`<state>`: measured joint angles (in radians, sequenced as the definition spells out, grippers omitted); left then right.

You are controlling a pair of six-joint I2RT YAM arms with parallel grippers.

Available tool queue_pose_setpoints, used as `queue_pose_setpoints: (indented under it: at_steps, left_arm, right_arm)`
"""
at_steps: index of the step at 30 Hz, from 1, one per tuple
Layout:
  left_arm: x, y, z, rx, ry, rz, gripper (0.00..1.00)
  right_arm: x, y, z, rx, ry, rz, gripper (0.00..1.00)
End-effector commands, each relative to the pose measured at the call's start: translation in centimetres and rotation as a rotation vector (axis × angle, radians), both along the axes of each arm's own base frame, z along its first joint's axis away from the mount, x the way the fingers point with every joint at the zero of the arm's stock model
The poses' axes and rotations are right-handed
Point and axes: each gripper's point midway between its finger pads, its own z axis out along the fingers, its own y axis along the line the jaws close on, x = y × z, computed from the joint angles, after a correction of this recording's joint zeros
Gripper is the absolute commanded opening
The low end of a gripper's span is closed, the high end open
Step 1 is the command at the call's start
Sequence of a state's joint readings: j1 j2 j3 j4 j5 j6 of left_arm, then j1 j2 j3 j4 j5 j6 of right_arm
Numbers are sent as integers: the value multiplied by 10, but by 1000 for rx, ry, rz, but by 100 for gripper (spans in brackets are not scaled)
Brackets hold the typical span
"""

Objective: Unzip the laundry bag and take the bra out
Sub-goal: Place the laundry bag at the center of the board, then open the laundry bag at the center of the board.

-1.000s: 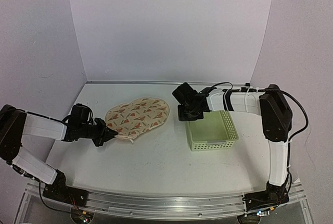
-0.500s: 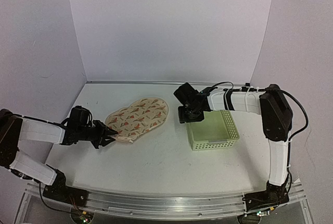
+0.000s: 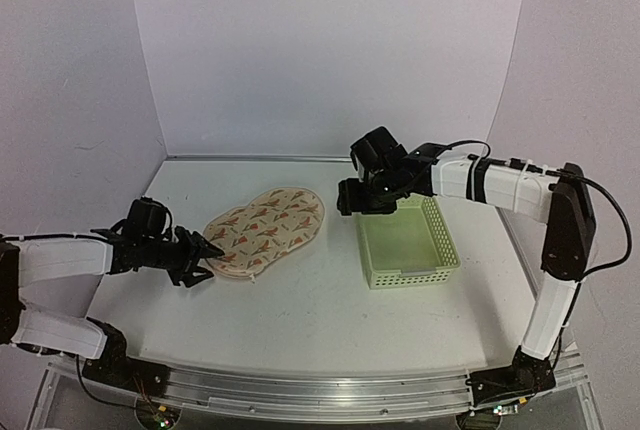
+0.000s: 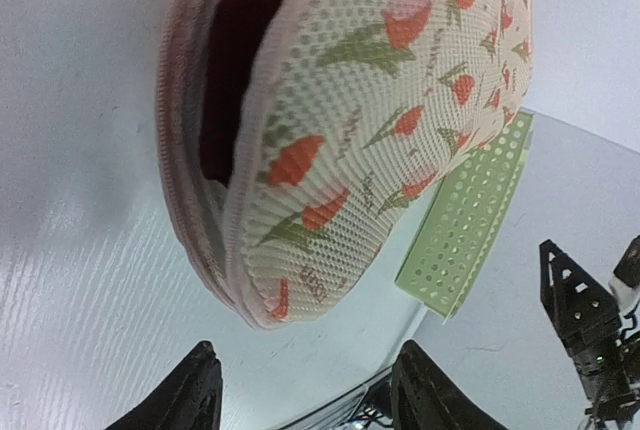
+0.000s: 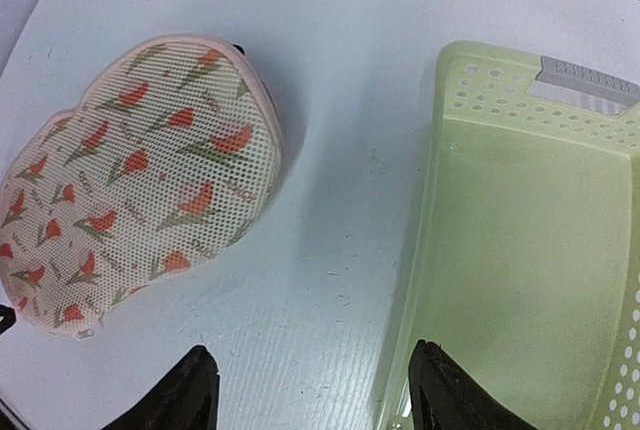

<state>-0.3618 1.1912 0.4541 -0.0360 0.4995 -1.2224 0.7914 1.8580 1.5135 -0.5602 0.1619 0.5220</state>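
The laundry bag [image 3: 266, 227] lies flat on the white table, cream mesh with red-and-green motifs. In the left wrist view the laundry bag [image 4: 350, 120] gapes along its rim, and the bra [image 4: 235, 60] shows as dark red fabric inside. My left gripper [image 3: 207, 260] is open just off the bag's near-left end, with nothing between its fingertips [image 4: 203, 390]. My right gripper [image 3: 352, 200] hovers open between the bag and the basket's far-left corner, over bare table. The right wrist view has the bag [image 5: 130, 180] at upper left, apart from the gripper [image 5: 315, 395].
A pale green slatted plastic basket [image 3: 406, 245] stands right of the bag and looks empty; its wall [image 5: 440, 200] runs under my right gripper's right finger. White walls close the table at the back and sides.
Both grippers have opened. The left one let go of the bag's near-left edge and drew back to the left. The right arm lifted and swung up from the basket's corner.
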Motion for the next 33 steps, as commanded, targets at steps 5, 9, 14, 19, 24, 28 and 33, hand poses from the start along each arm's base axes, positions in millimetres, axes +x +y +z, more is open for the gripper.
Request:
queue_pose_setpoints:
  at_steps: [5, 9, 14, 19, 24, 28, 33]
  left_arm:
    - [18, 2, 57, 214, -155, -207, 60]
    - [42, 3, 82, 299, -245, -254, 61]
    - [82, -7, 112, 378, -402, -360, 62]
    - [129, -4, 132, 539, -548, -401, 64]
    - [167, 7, 125, 659, -584, -419, 67]
    - [188, 2, 110, 684, -599, -486, 68]
    - [206, -10, 84, 639, -594, -569, 70]
  right_arm:
    - [-10, 20, 56, 126, -59, 131, 67]
    - [-13, 22, 61, 138, -61, 150, 67]
    - [-16, 21, 66, 150, -61, 159, 68]
    - [-18, 19, 71, 157, -69, 161, 68]
    - [-22, 16, 71, 156, -68, 161, 68]
    - [-28, 17, 73, 178, -54, 179, 68]
    - [-36, 15, 77, 200, -46, 189, 69]
